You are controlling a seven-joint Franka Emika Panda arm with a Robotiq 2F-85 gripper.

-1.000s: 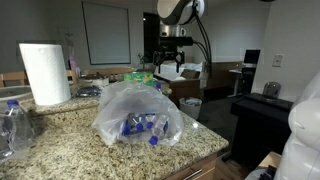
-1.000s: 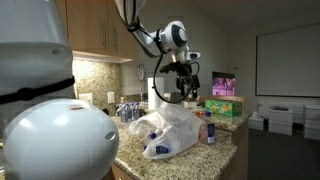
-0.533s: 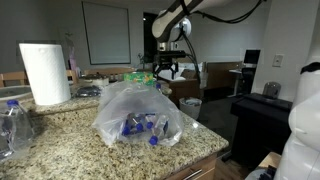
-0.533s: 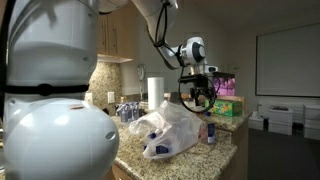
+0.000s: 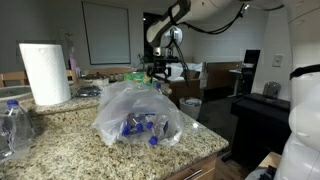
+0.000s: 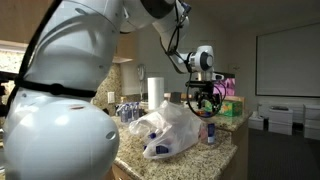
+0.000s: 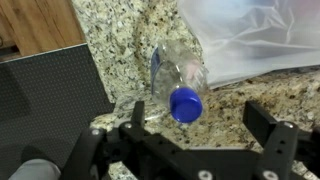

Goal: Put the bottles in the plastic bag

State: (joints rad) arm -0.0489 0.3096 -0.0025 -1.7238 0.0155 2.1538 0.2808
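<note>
A clear plastic bag (image 5: 137, 115) lies on the granite counter and holds several blue-capped bottles; it also shows in an exterior view (image 6: 168, 130) and the wrist view (image 7: 255, 40). A clear bottle with a blue cap (image 7: 181, 88) stands beside the bag, also seen in an exterior view (image 6: 209, 131). My gripper (image 7: 203, 120) is open and empty, hovering above this bottle, with the cap between the jaws and nearer the left finger (image 7: 138, 112). The gripper shows behind the bag in an exterior view (image 5: 160, 70) and above the bottle in an exterior view (image 6: 205, 98).
A paper towel roll (image 5: 45, 73) stands at the counter's back. More clear bottles (image 5: 12, 125) stand at the counter's left end, also seen in an exterior view (image 6: 128, 110). A green box (image 6: 226, 108) sits behind the bag. A dark surface (image 7: 50, 90) lies beyond the counter edge.
The arm has swung over and come down from high above the bag to just above the standing bottle beside it. The gripper stays open. Bag and bottles have not moved.
</note>
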